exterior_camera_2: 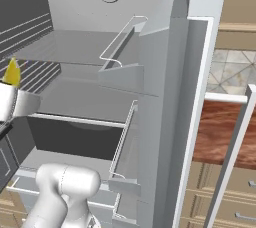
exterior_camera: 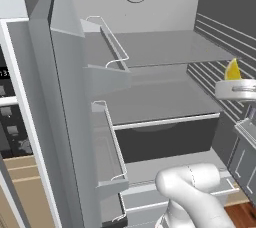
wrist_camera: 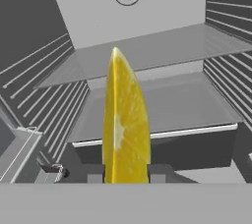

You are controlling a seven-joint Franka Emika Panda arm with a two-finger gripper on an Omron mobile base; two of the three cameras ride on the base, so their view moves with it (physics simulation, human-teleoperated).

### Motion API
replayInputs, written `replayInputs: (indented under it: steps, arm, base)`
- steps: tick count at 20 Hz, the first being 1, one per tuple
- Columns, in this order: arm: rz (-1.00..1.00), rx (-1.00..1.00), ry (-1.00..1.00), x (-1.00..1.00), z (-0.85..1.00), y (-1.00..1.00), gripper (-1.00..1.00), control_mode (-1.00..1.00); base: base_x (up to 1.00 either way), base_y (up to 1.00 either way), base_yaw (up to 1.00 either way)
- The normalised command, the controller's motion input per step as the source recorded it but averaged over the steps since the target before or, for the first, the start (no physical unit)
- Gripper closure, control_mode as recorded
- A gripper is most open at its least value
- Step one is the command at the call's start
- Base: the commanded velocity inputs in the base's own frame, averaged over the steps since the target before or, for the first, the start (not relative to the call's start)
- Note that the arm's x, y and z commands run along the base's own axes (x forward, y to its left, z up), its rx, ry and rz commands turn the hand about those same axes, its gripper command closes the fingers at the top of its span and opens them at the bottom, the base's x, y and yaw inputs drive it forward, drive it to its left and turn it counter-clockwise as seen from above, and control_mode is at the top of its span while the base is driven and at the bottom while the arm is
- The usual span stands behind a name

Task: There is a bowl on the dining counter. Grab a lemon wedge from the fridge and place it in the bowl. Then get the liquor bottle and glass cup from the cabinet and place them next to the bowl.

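I had the gripper [wrist_camera: 126, 175] clamped on the lemon wedge [wrist_camera: 124, 120], which stood upright between the fingertips [wrist_camera: 94, 174]. It was in front of the open fridge [exterior_camera: 150, 47], outside the shelves [exterior_camera: 165, 99], at the right edge of the left base view.

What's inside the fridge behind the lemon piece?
Behind the lemon wedge, held upright between the fingers, the fridge shows bare grey shelves and a dark drawer below. What's in the drawer can't be seen, and the wedge hides a strip of shelf.
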Motion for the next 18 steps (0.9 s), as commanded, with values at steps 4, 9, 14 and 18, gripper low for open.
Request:
replayInputs:
  steps: [4,9,14,18]
  arm:
    - [0.00,-0.07,0.00,-0.16,-0.19,0.01,1.00,-1.00]
    - [0.00,0.00,0.00,0.00,0.00,0.00,1.00,1.00]
    - [0.00,0.00,0.00,0.00,0.00,0.00,1.00,1.00]
    - [0.00,0.00,0.00,0.00,0.00,0.00,1.00,1.00]
  base:
    - [0.00,0.00,0.00]
    - [-0.59,0.01,-0.02]
    - [-1.00,0.02,-0.08]
    - [-1.00,0.24,-0.16]
